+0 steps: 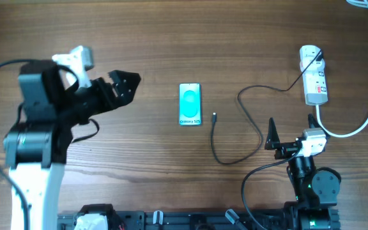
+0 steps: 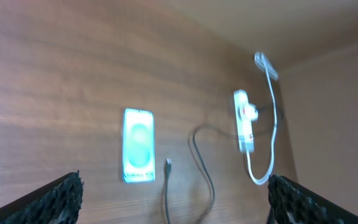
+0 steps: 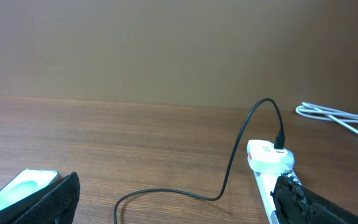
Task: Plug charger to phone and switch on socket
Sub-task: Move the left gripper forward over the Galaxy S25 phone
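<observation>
The left arm (image 1: pixel 37 128) stands well to the left of the phone (image 1: pixel 190 104). Its white lower link is upright and its black upper links bend over toward the phone. The left gripper (image 1: pixel 126 86) points at the phone from the left, well apart from it, with its jaws spread wide. In the left wrist view its fingers (image 2: pixel 55 200) sit in the two bottom corners.

The right arm (image 1: pixel 312 176) is folded low, to the right of the phone and nearer the robot. The right gripper (image 1: pixel 272 137) is likewise wide open, and its fingers (image 3: pixel 51 199) fill the bottom corners of the right wrist view.
</observation>
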Motion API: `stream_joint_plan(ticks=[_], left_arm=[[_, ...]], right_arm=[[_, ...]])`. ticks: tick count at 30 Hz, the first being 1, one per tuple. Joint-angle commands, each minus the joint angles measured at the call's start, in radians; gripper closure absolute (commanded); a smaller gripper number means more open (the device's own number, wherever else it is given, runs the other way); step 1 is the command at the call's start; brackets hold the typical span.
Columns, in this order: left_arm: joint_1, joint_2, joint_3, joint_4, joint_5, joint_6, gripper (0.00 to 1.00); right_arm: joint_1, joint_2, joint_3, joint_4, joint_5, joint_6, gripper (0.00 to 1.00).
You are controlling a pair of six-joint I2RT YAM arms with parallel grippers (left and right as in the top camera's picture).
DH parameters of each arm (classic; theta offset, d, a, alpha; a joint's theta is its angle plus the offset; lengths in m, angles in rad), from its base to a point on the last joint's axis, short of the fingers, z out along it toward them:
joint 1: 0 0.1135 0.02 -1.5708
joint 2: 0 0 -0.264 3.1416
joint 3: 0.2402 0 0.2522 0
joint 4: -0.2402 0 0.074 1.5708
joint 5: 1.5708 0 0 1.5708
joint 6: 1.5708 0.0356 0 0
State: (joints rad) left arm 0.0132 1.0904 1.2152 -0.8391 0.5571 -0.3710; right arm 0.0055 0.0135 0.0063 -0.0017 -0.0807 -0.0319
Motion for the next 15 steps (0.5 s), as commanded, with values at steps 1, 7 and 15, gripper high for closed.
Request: stream_joint_plan(ticks=[1,7,15], left_arm=[[-0.102,0.099,0.020,-0.033,0.017,0.000,0.00],[-0.357,0.350,0.242,-0.261,-0.335,-0.060,0.00],[-0.473,0.708,0.550,-0.465,-0.449,-0.082,0.00]], right_arm=[[-0.004,-0.009,-0.001,0.003,0.013,-0.002,0.00],[-0.004,-0.009,-0.001,0.003,0.013,-0.002,0.00],[-0.004,-0.009,-0.001,0.003,0.013,-0.002,0.00]])
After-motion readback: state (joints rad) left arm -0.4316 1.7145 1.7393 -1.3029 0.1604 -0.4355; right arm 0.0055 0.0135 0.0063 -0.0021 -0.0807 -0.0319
